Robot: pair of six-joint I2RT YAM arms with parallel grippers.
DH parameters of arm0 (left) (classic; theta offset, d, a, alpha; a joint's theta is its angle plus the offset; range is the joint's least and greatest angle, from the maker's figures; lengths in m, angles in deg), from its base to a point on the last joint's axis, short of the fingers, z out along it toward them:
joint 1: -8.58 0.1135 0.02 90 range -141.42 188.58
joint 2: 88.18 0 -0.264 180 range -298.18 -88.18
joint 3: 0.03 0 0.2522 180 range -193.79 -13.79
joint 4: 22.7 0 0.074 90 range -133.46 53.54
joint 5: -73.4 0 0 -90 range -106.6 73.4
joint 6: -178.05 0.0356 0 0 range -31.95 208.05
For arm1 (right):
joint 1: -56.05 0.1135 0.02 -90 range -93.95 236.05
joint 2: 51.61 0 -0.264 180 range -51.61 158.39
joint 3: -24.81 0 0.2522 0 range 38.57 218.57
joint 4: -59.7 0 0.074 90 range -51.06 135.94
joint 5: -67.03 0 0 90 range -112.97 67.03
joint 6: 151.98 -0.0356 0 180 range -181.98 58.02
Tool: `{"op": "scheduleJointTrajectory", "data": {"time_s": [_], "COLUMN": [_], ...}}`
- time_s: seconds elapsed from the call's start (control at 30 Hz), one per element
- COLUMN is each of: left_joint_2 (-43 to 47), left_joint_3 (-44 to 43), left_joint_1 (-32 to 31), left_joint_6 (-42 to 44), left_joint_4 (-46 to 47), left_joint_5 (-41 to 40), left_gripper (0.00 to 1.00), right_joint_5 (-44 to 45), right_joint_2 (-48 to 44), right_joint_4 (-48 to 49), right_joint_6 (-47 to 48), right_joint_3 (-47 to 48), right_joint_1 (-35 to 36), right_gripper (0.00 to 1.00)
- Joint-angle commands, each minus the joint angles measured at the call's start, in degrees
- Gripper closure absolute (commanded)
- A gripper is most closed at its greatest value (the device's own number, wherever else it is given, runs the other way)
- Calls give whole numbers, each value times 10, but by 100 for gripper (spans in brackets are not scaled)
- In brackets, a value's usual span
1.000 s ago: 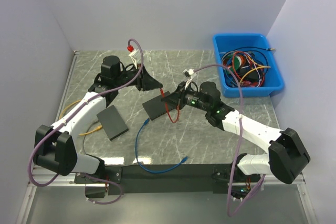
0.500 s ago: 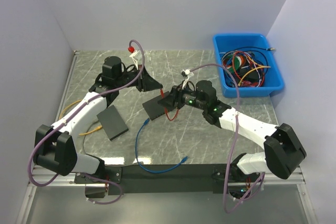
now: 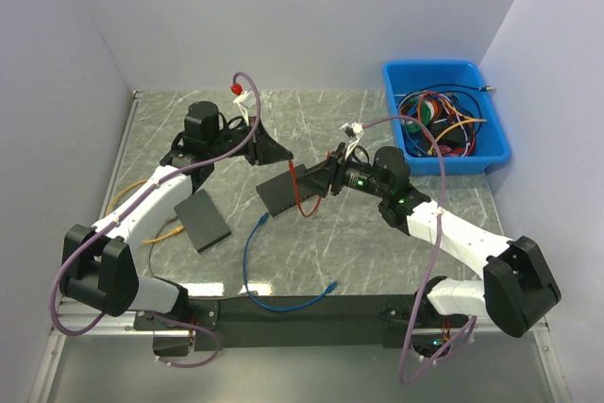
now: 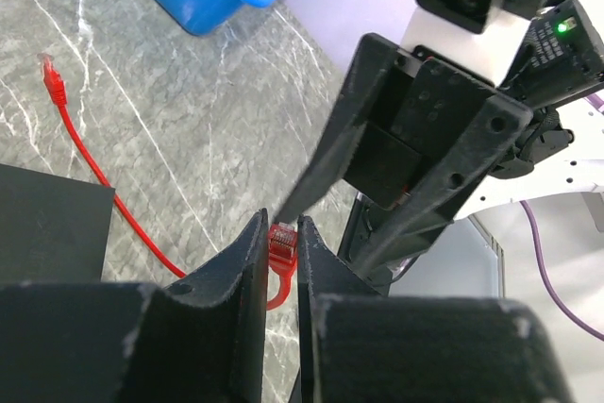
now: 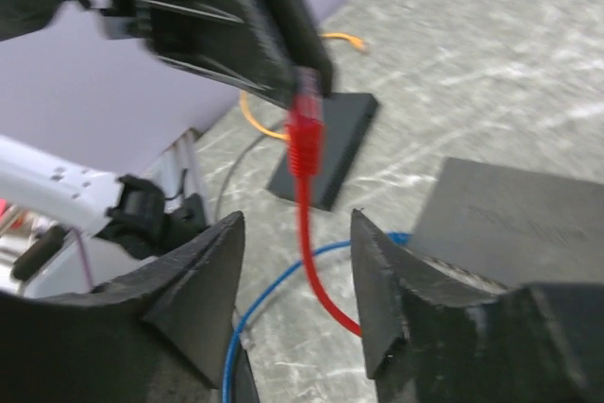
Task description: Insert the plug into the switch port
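My left gripper [image 3: 285,159] [image 4: 281,226] is shut on the red plug [image 3: 291,166] [image 4: 282,244] [image 5: 304,131], holding it in the air above the black switch [image 3: 286,194] [image 5: 528,219] [image 4: 42,224]. From the plug the red cable [image 3: 300,197] [image 5: 316,280] hangs down and loops to the table; its other red end [image 4: 52,77] lies on the marble. My right gripper [image 3: 317,183] [image 5: 297,233] faces the plug and stands open. The cable drops between its fingers without touching them. Small ports show on the switch.
A second flat black box [image 3: 202,220] [image 5: 326,143] lies to the left of the switch, with an orange cable [image 3: 168,229] beside it. A blue cable [image 3: 253,257] [image 5: 269,285] curves across the front. A blue bin [image 3: 451,165] of wires stands at the back right.
My right gripper has opened, let go of the red cable and drawn back a little to the right. My left gripper has shut on the plug.
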Motion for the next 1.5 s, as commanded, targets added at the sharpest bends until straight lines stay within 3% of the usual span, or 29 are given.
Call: {"op": "scheduleJointTrajectory", "data": {"time_s": [0.0, 0.6, 1.03, 1.47], "left_joint_2": [18, 16, 16, 13], "left_joint_3": [-16, -20, -20, -21], "left_joint_1": [-6, -14, -17, -20], "left_joint_6": [6, 14, 18, 21], "left_joint_4": [16, 4, 1, -6], "left_joint_5": [17, 14, 7, -1], "left_gripper": [99, 100, 99, 99], "right_joint_5": [-52, -35, -39, -45], "right_joint_2": [11, 44, 53, 72], "right_joint_4": [76, 98, 118, 127], "right_joint_6": [-23, -54, -76, -86], "right_joint_3": [3, 30, 37, 49], "right_joint_1": [-2, -6, -13, -13], "right_gripper": [46, 61, 67, 83]}}
